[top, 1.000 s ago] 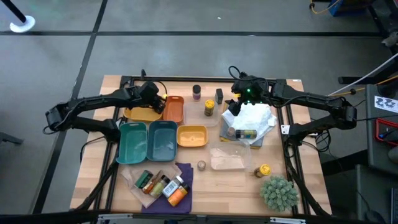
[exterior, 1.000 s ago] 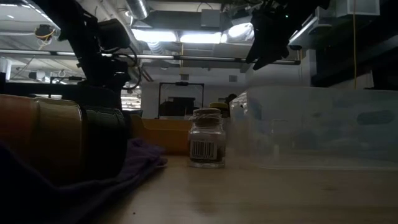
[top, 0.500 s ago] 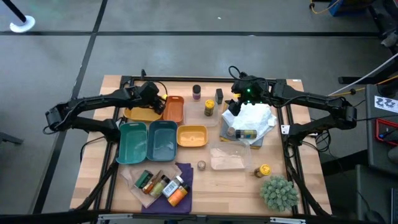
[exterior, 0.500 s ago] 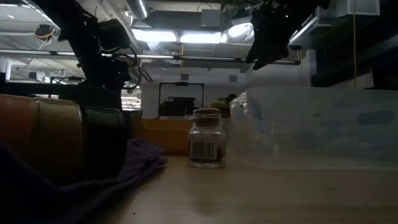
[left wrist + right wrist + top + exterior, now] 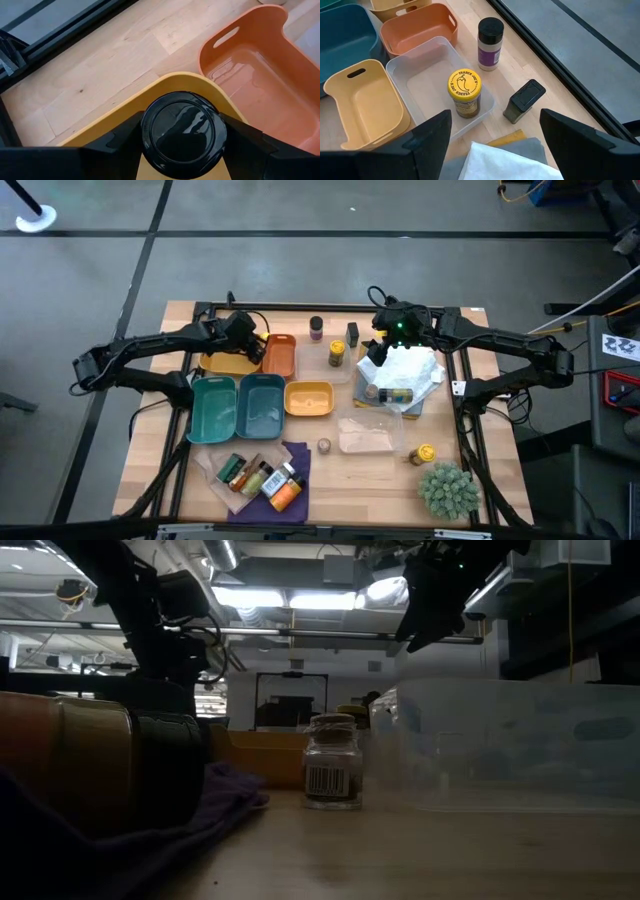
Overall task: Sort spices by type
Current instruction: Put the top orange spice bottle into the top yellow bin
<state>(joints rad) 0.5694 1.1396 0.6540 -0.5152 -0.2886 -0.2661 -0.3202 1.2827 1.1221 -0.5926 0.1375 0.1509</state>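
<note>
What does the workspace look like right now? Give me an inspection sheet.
Surface: wooden table, bare at the near middle.
Job's things: yellow-capped jar in a clear tray; black-capped bottle and dark tin behind it; jars on a purple cloth.
Clutter: spiky plant, white cloth.
Grippers: left gripper part open around a black-capped jar over the yellow tray; right gripper open above the white cloth.
Cables: black cable at the back edge.
Surroundings: grey floor, room with ceiling lights.
</note>
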